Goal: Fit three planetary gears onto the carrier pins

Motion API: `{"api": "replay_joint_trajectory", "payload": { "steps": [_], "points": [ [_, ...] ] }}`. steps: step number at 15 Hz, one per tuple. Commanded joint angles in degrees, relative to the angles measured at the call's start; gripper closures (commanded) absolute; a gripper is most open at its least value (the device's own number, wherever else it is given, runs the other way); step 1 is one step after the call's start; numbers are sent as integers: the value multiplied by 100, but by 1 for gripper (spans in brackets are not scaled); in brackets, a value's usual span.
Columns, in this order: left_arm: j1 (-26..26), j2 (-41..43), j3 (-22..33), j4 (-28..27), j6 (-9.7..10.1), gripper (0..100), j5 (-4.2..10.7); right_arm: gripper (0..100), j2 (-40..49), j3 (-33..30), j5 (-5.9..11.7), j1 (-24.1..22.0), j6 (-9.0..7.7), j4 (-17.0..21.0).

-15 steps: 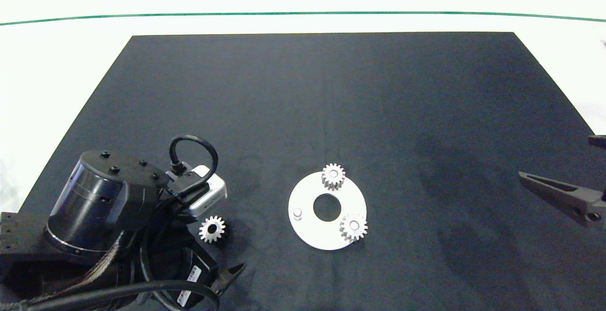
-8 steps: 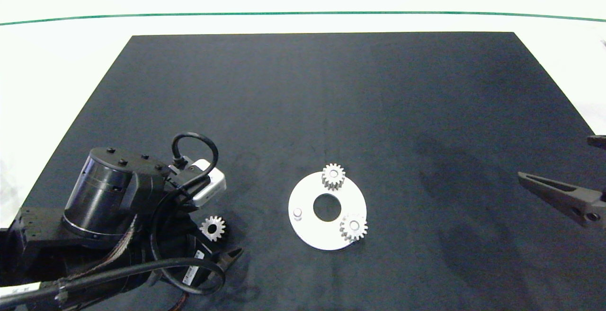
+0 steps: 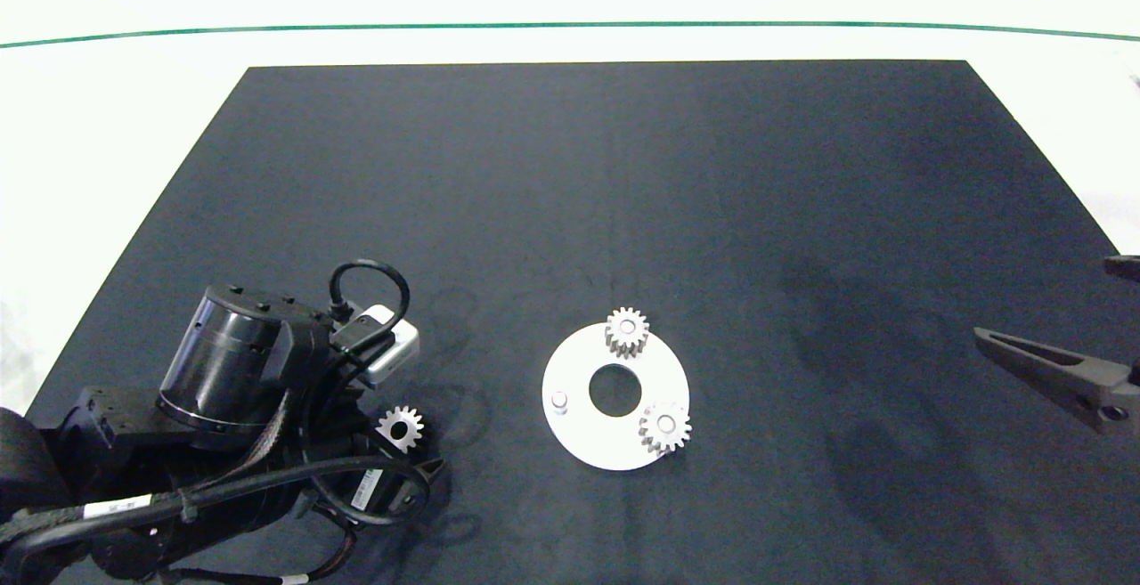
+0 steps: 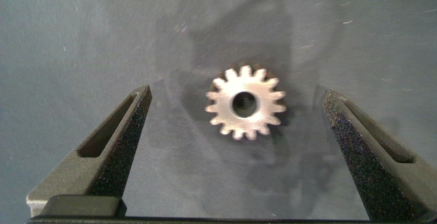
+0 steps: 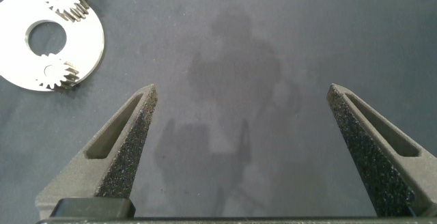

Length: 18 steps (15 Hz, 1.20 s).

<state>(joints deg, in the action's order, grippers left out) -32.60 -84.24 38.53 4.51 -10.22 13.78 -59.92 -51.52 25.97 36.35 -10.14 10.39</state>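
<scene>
Down at the near left of the dark surface (image 3: 623,166), the left gripper (image 4: 239,125) is hovering over a loose gear (image 4: 246,103), its fingers (image 4: 119,142) spread wide on either side without touching it. Two more gears (image 3: 627,330) (image 3: 665,426) are sitting on pins of the white disc (image 3: 579,438) near the middle, while the third pin (image 3: 559,401) on its left side is standing bare. Far right, the right gripper (image 5: 242,156) is idling with its fingers released, holding nothing.
</scene>
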Motion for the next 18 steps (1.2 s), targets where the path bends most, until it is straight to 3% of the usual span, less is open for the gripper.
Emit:
{"api": "replay_joint_trajectory", "payload": {
  "steps": [1, 3, 6, 9, 13, 18],
  "points": [
    [61, -67, -136, 129, 11, 0, -24, 0, -29, 1, 14, 3, -5, 7],
    [61, -40, -188, 173, 20, 0, -24, 0, -38, 1, 14, 3, -5, 7],
    [8, -58, -224, 287, 318, 5, -24, 0, -20, 1, 14, 12, 4, -2],
    [8, -58, -268, 393, 441, 11, -24, 0, -38, 1, 5, 12, 4, -10],
    [-45, -93, -391, 735, 441, 19, -24, 0, -46, 107, 14, 12, -23, -397],
    [-45, -93, -478, 753, 441, 29, -24, 0, -46, 124, 14, 12, -67, -415]
  ]
}}
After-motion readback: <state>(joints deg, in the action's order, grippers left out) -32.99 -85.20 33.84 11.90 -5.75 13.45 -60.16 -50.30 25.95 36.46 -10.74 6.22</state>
